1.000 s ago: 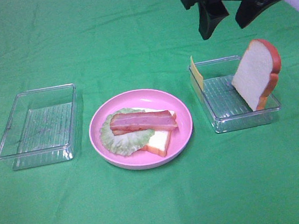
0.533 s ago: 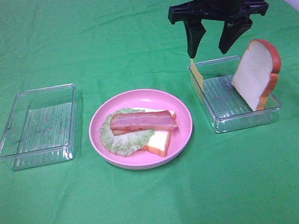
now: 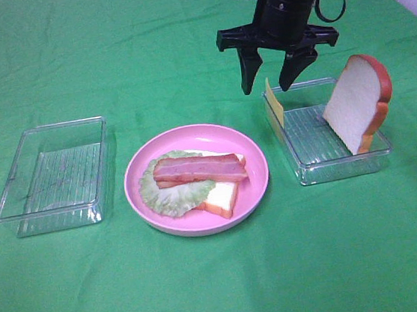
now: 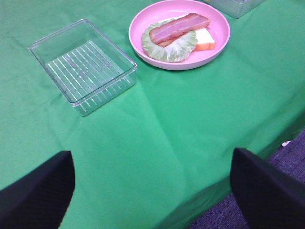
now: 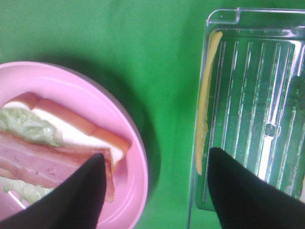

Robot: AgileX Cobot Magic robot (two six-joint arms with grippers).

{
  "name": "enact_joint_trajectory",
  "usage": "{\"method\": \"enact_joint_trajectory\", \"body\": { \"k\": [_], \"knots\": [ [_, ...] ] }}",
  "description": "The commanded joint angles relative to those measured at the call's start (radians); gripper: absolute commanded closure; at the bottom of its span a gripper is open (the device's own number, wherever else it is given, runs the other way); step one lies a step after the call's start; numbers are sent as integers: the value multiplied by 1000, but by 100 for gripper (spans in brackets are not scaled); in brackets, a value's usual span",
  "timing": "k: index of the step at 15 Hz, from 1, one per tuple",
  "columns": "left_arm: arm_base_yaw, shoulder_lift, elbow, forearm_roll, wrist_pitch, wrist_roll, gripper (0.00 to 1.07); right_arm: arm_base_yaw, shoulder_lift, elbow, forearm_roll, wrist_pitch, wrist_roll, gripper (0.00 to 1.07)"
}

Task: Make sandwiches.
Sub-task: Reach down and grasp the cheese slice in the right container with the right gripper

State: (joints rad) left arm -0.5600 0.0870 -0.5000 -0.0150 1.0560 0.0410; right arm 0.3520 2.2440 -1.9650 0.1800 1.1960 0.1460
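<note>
The left end effector (image 4: 151, 160) is seen only in its own wrist view. Its fingers are spread wide, nothing is held, and it is poised over the edge of the green-clothed bench (image 3: 209, 291), well apart from the work.

At far left, an empty clear plastic rectangular tray (image 3: 52, 176) is placed. In the middle, the round pink plate (image 3: 258, 173) carries the part-built sandwich: a white toy bread slice with orange-brown crust (image 3: 222, 196) at the bottom, a round pale green lettuce leaf (image 3: 166, 197) on it, and reddish-brown bacon strips (image 3: 199, 170) on top.

To the right, the right end effector (image 3: 267, 87) is held above the left wall of a second clear tray (image 3: 342, 167), with its fingers spread and empty. The thin yellow cheese slice (image 3: 273, 103) stands on edge against that wall, just below the fingers. A second bread slice (image 3: 358, 101) leans upright at the tray's right end.

The cheese pick is judged to be the step in hand; the cheese and the top slice are not yet placed.

Hazards:
- The cheese is pressed against the tray wall. If the descent is offset, the wall may be clamped with the slice and the tray dragged or lifted.
- The rim may be struck by a finger, jolting the tray and toppling the leaning bread.
- The thin slice may be bent or lost from a shallow pinch.
</note>
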Motion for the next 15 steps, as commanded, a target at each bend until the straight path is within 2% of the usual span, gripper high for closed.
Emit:
{"method": "enact_joint_trajectory", "body": {
  "k": [1, 6, 12, 15],
  "knots": [
    [2, -8, 1, -8, -10, -1, 23, -5, 26, -7, -1, -17, -17, 50],
    [2, -8, 1, -8, -10, -1, 23, -5, 42, -7, -13, -23, -20, 61],
    [2, -8, 1, -8, -10, -1, 23, -5, 58, -7, -41, -17, -31, 62],
    [2, -8, 1, -8, -10, -1, 23, -5, 58, -9, -55, -13, -31, 74]
  ]
}}
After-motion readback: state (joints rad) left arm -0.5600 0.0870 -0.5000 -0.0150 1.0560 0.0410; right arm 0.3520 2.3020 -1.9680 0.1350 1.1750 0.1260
